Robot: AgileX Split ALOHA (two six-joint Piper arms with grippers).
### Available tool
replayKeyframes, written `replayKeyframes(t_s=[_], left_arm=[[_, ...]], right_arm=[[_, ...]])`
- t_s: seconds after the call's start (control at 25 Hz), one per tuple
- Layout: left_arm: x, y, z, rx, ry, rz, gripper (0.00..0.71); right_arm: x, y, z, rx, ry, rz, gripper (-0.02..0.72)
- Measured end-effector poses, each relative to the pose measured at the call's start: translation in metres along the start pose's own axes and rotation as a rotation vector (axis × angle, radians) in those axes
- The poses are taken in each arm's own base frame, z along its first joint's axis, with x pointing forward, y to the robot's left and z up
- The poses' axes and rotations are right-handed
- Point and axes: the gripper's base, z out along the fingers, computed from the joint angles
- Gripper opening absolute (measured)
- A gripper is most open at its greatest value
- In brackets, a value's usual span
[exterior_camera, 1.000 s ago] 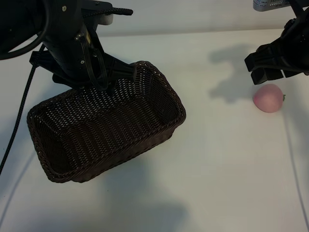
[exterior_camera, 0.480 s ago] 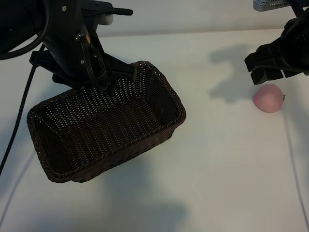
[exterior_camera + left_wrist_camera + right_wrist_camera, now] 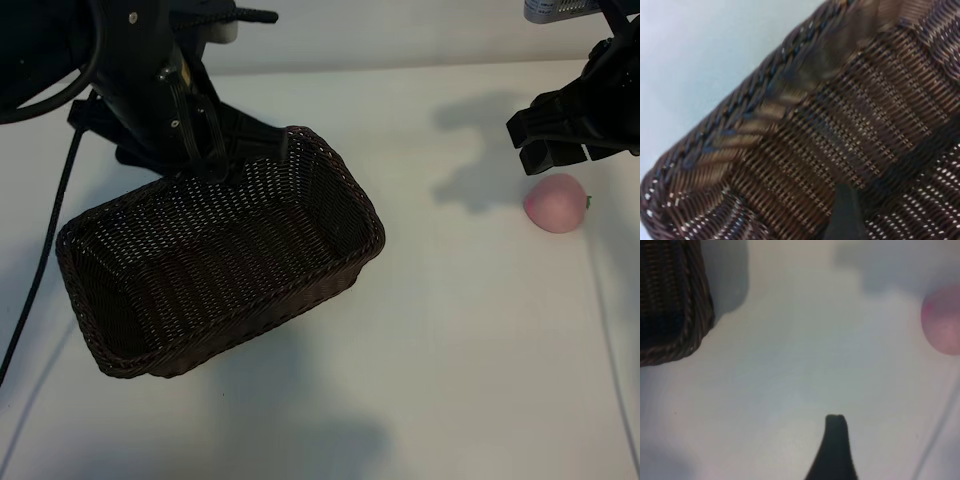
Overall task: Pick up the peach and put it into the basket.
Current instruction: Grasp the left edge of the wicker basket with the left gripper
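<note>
**Left arm shifts slightly at the basket; peach waits on open worktop**

Little has changed since a second ago: only the left arm's dark bulk sits a touch higher against the basket's (image 3: 220,265) far rim, while the basket, the peach (image 3: 556,203) and the right arm keep their places.

A plain white worktop (image 3: 450,340) carries everything, with soft shadows under both arms. The peach is small, round and pale pink, with a tiny green bit at its right side, lying near the worktop's right edge, well apart from the basket. The basket is dark brown woven wicker, rectangular with rounded corners, deep sides and a braided rim, set at a slant on the left.

The left gripper (image 3: 215,160) hangs at the basket's far rim, fingers (image 3: 842,212) apart, one tip over the weave inside. The right gripper (image 3: 550,150) hovers just behind the peach, fingers (image 3: 835,447) apart, holding nothing.

Between basket and peach the worktop lies bare, and the near side is open too.
</note>
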Motion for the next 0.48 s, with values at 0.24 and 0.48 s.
replayKeyframes(t_s=[0.24,0.48], left_arm=[[0.014,0.022,-0.021,-0.163,0.016,-0.025,0.518],[0.066,0.058,-0.076,-0.219,-0.14,-0.195,0.518]], right_arm=[[0.0,0.0,0.0,0.0,0.0,0.0,0.587],[0.0,0.0,0.0,0.0,0.0,0.0,0.587]])
